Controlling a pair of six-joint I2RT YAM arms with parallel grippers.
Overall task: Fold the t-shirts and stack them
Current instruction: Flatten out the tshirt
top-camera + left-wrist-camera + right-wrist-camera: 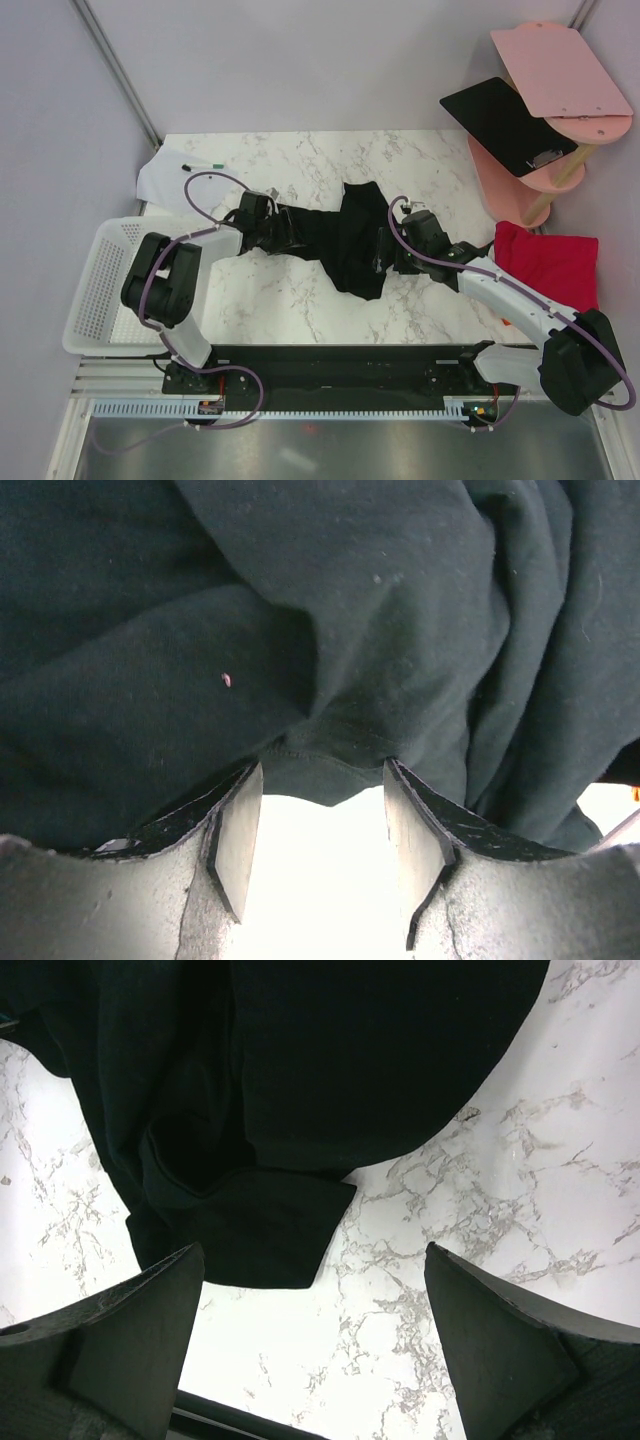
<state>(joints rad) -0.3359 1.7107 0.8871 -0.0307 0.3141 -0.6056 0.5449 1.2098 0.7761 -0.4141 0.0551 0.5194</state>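
Observation:
A plain black t-shirt (345, 240) lies crumpled in the middle of the marble table (300, 160). My left gripper (275, 228) is at its left end. In the left wrist view the gripper (322, 770) is open, and the shirt's hem (320, 775) sits between the fingertips (240, 820), unclamped. My right gripper (385, 250) is at the shirt's right side. In the right wrist view it (312, 1255) is wide open and empty above the marble, with a sleeve of the shirt (270, 1230) just ahead of it. A crimson red shirt (548, 262) lies at the right table edge.
A white mesh basket (100, 280) stands at the left edge. A white paper sheet with a marker (170, 175) lies at the back left. A pink shelf stand (560, 70) with a flat black board (505, 125) is at the back right.

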